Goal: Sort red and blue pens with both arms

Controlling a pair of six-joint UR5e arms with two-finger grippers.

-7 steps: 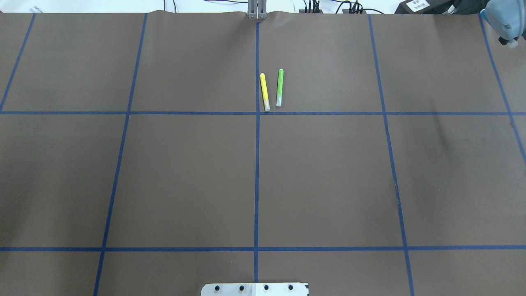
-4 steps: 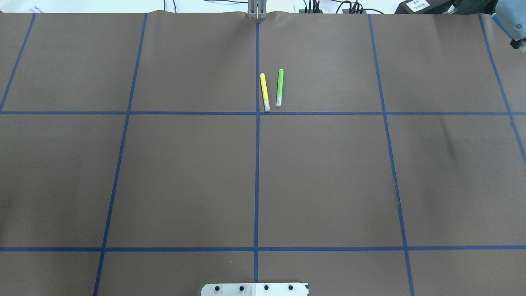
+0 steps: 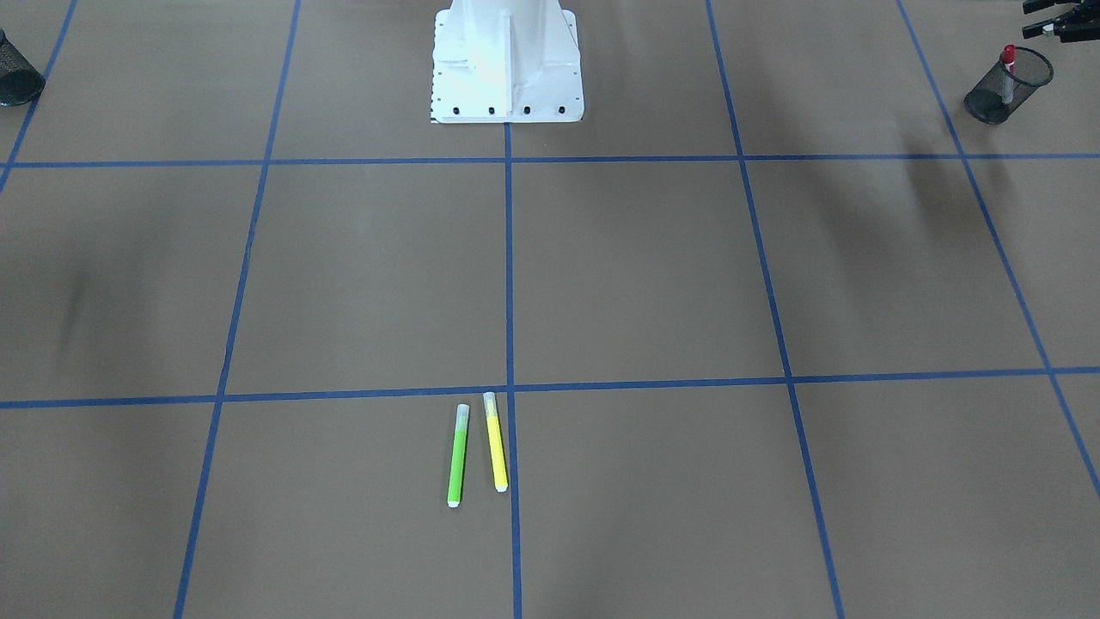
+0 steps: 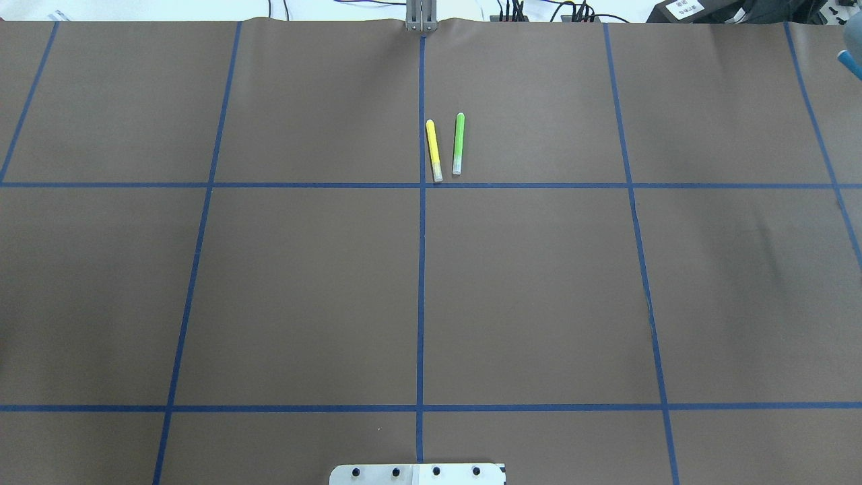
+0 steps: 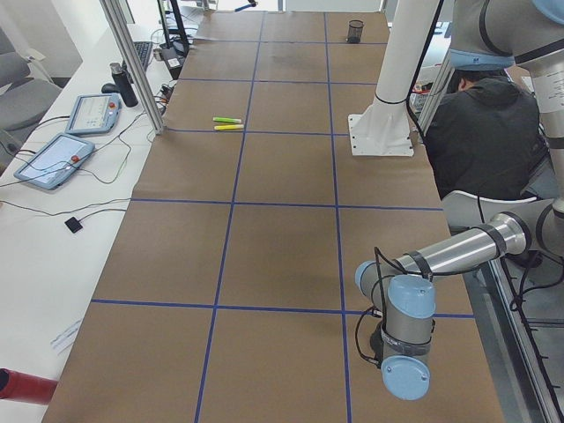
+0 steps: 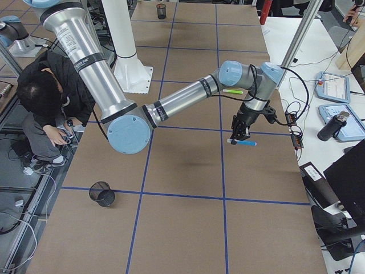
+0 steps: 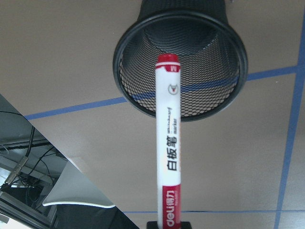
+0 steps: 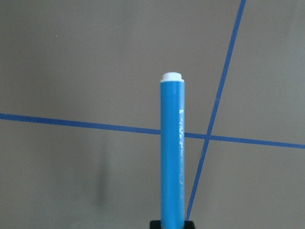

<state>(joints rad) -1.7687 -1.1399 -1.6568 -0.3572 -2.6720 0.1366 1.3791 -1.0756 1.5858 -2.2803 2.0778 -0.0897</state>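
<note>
At the left end of the tabletop (image 4: 303, 289), over the black mesh cup (image 7: 125, 86), left fingers (image 7: 152, 225) open and release the red whiteboard marker (image 7: 168, 143), now standing in the cup, while right fingers (image 8: 155, 224) pinch the blue marker (image 8: 172, 152) above the tabletop, well apart from the other mesh cup (image 6: 105, 200): both picked, only the red one dropped in.

A yellow marker (image 3: 495, 441) lies flat on the brown table cover (image 3: 644, 275), its pale cap end close to a crossing of blue tape lines (image 3: 509, 258). A green marker (image 3: 458, 456) lies just beside the yellow marker, nearly parallel and not touching. Well apart from it, towards each end of the table, sits a black mesh cup (image 3: 988, 99) (image 3: 13, 82). Two tablet-like pendants (image 5: 53, 160) rest off the cover on the yellow marker's side. A person in a black top (image 5: 480, 132) sits across the table from it.
</note>
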